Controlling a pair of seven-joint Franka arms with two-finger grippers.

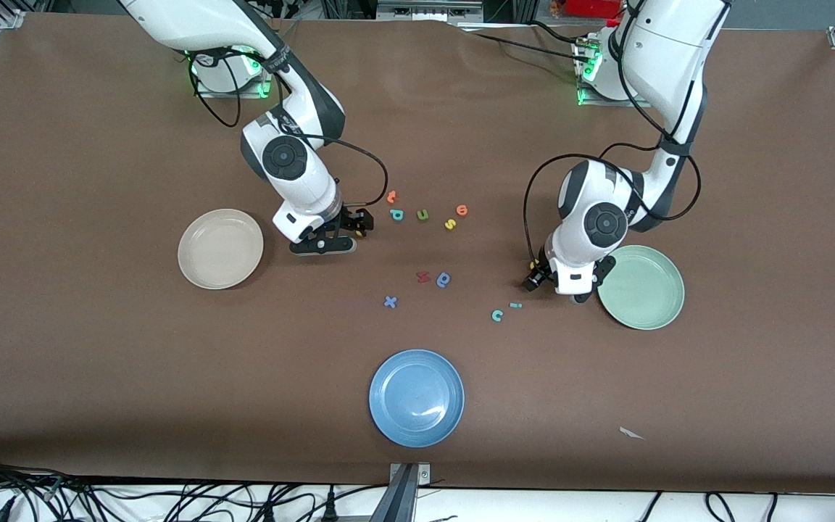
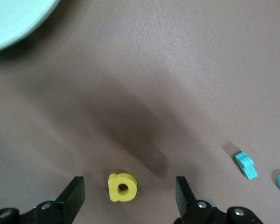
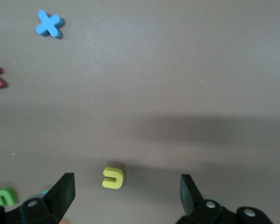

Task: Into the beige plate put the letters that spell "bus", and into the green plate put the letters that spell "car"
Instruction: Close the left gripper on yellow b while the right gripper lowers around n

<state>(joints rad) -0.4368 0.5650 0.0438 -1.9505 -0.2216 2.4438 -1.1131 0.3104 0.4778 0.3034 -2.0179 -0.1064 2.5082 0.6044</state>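
Brown table (image 1: 98, 348), letters scattered mid-table. Beige plate (image 1: 220, 249) sits beside right gripper (image 1: 330, 243), jaws spread wide, low over a yellow u (image 3: 113, 178). Blue plate (image 1: 416, 397) lies at the camera-side edge, bare table around it. Left gripper (image 2: 129, 193) stands released around yellow a (image 2: 122, 187), beside green plate (image 1: 641, 286).

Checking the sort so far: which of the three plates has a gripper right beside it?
The green plate: the open left gripper hovers at its rim over the yellow a. Beige plate and blue plate stand apart.
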